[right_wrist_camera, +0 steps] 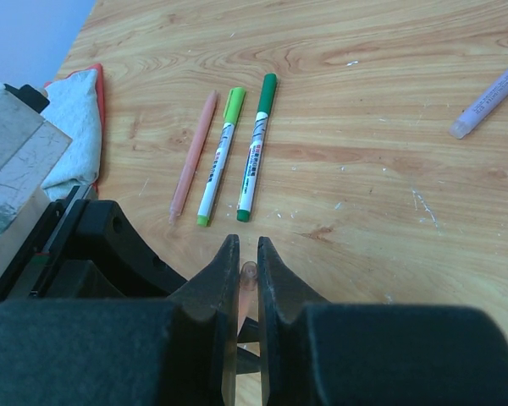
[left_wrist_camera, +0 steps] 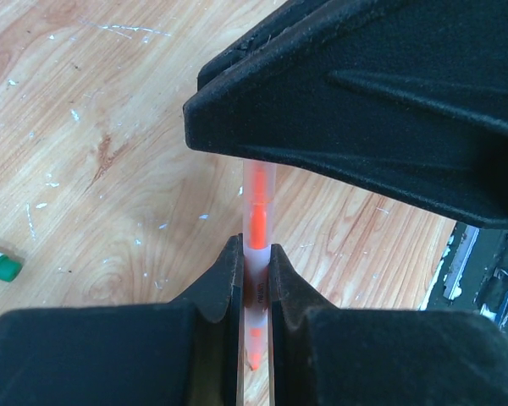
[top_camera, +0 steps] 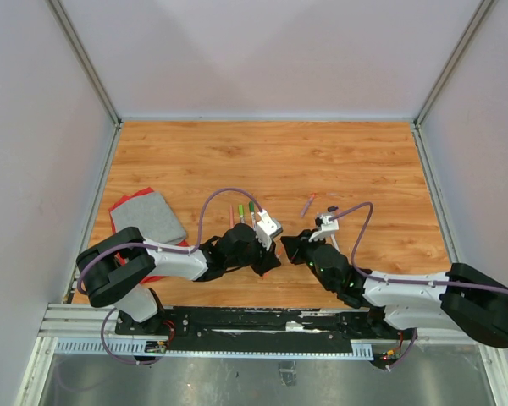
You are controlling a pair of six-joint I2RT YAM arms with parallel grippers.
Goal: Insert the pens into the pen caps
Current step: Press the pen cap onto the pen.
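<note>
Left fingers [left_wrist_camera: 224, 292] clamp the orange pen [left_wrist_camera: 256, 220]; right fingers [right_wrist_camera: 223, 288] pinch what looks like its pale cap [right_wrist_camera: 247, 275], both right of the cloth [top_camera: 148, 216]. We judge capping underway. The green pens [right_wrist_camera: 254, 144] right of the cloth look capped, the purple pen [right_wrist_camera: 491, 97] unclear.

I found both arms built alike: the left arm [top_camera: 173, 262] and the right arm [top_camera: 406, 292] each had a smooth white middle link between bulky matte-black housings. A thin purple cable [top_camera: 224, 193] ran along each to a white wrist block [top_camera: 267, 225]. The fingers [left_wrist_camera: 220, 292] were black, wedge-shaped plastic.
</note>
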